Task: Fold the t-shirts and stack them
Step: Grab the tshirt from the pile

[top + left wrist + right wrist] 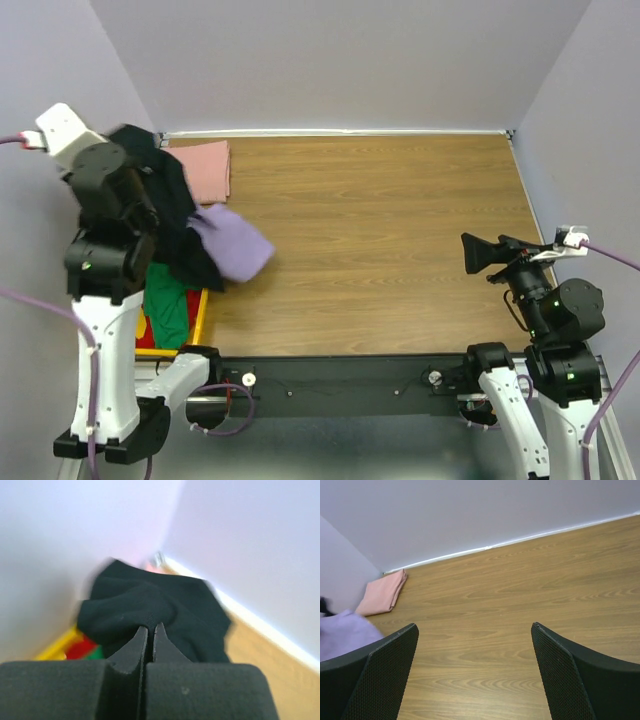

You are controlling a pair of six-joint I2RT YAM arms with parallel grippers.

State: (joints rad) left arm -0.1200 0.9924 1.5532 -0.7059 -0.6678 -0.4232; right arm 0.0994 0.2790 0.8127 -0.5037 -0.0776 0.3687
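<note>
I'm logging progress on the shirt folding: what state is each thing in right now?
left tool: shut on the black shirt.
black shirt: unfolded, lifted.
lavender shirt: unfolded, bunched beside the black shirt.
pink shirt: folded, flat in the far left corner.
crate: holds green cloth.
right tool: open, empty, above the table.

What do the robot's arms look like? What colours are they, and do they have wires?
The left arm and the right arm both have white lower parts and chunky black joints with tiny green lights. Thin purple cables trail off them. The right gripper has two broad black fingers covered in a dotted mesh pattern. The left gripper is black too, with wedge-shaped tips.
</note>
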